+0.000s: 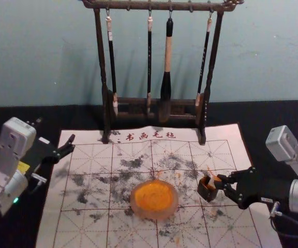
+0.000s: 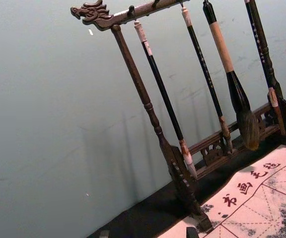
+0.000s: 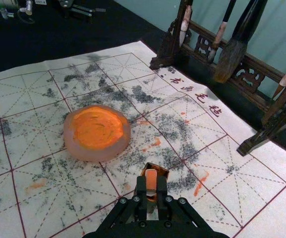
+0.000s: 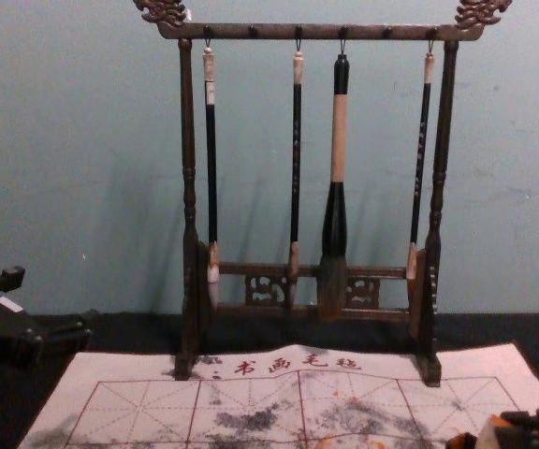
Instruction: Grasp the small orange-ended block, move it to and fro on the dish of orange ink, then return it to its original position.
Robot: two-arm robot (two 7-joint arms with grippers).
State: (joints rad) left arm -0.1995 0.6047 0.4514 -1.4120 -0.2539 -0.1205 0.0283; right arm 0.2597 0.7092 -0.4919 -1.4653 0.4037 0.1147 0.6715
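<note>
At the right side of the mat, my right gripper [image 1: 223, 184] is shut on the small block [image 1: 211, 182], at the small dark open box [image 1: 206, 192]. In the right wrist view the block's orange face [image 3: 151, 179] shows between the fingers of my right gripper [image 3: 151, 191], overlapping the box [image 3: 157, 167]; how deep the block sits is unclear. The dish of orange ink [image 1: 153, 199] lies left of them, untouched; the right wrist view also shows the dish [image 3: 97, 133]. My left gripper [image 1: 70, 144] stays parked and open at the left; its fingertips edge into the left wrist view.
A dark wooden rack [image 1: 105, 106] with several hanging brushes stands behind, its feet at the back of the mat [image 1: 82, 227]. The chest view shows the rack [image 4: 443, 168] from the front. Ink smudges mark the mat's middle, and black cloth [image 1: 278, 116] surrounds it.
</note>
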